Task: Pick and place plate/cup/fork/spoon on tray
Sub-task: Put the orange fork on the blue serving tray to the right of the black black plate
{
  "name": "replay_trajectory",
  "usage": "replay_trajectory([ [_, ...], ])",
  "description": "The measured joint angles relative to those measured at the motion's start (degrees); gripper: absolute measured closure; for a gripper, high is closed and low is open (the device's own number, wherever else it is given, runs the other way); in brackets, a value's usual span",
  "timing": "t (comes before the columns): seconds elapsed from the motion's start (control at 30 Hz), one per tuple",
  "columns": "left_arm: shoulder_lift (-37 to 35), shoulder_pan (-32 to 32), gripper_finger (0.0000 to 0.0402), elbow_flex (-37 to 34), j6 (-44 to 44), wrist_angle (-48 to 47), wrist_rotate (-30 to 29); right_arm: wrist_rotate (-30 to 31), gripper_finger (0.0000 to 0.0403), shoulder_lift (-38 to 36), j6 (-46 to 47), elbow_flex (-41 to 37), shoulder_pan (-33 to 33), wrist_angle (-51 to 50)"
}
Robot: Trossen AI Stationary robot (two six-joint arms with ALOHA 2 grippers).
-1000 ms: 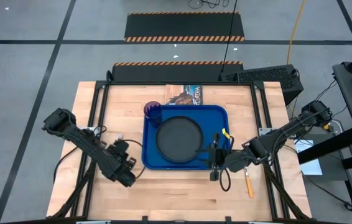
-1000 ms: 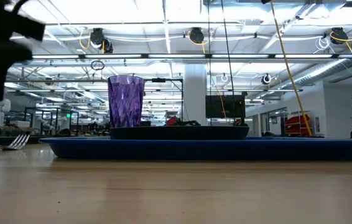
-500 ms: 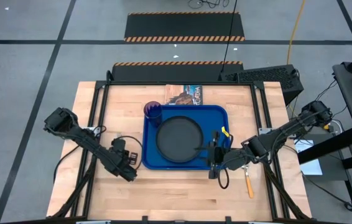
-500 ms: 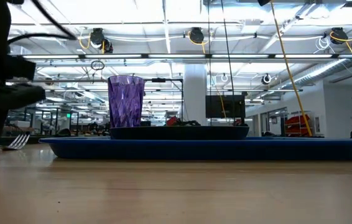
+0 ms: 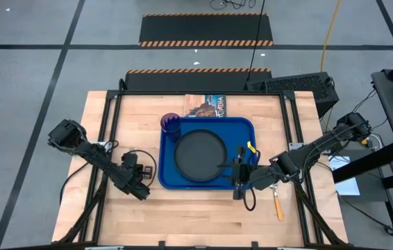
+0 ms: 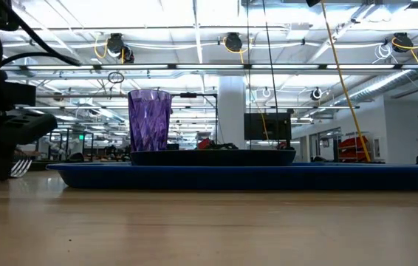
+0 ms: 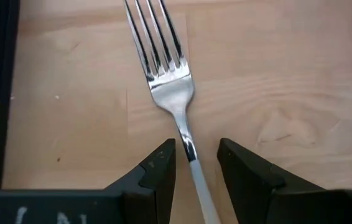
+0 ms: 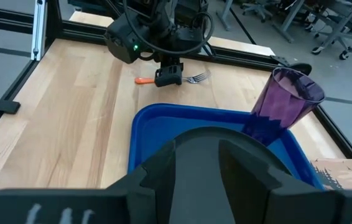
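Seen from above, the left gripper (image 5: 141, 189) sits low over the wooden table (image 5: 203, 219) just off the blue tray's (image 5: 241, 126) left edge, while the right gripper (image 5: 238, 182) hangs high over the tray's right front corner. The dark plate (image 5: 198, 153) lies in the tray's middle, the purple cup (image 5: 170, 123) stands at its far left corner, and the spoon (image 5: 278, 204) lies on the wood in front of the right arm, well clear of its fingers.

At table height, the left gripper (image 6: 4, 148) hangs just above the wood, partly hiding the fork (image 6: 21, 167); the cup (image 6: 149, 121) stands upright on the tray (image 6: 386, 176) beside the plate (image 6: 213, 157).

From the left wrist, the fork (image 7: 163, 68) lies flat on the table (image 7: 288, 74), its thin neck running between the two spread fingers (image 7: 157, 171), tines pointing away from them. The fingers straddle the neck without clamping it.

From the right wrist, the right gripper's fingers (image 8: 157, 168) stand apart with nothing between them, directly ahead of them the plate (image 8: 226, 140), the tray (image 8: 157, 121) and the cup (image 8: 285, 102). Farther off, the left gripper (image 8: 168, 76) is down over the fork (image 8: 194, 78), the orange handle showing behind it.
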Motion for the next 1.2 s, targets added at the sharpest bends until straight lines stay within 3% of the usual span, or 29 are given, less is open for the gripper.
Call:
replay_trajectory([
  [0.23,0.11,0.02,0.0283,-0.29,0.47,0.32,-0.94,-0.02,0.0287,0.00,0.00,0.00,0.00,0.02],
  [0.47,0.13,0.07,0.0386,-0.27,4.96,0.81,-1.21,-0.02,0.0287,0.00,0.00,0.00,0.00,0.02],
  [0.7,0.25,0.10,0.0379,0.07,7.34,0.43,-1.23,-0.02,0.0287,0.00,0.00,0.00,0.00,0.02],
  [0.93,0.24,0.15,0.0387,2.52,16.19,-1.38,0.25,-0.02,0.0287,0.00,0.00,0.00,0.00,0.02],
  [1.2,0.17,0.03,0.0390,9.92,23.02,-8.22,0.21,-0.02,0.0287,0.00,0.00,0.00,0.00,0.00],
])
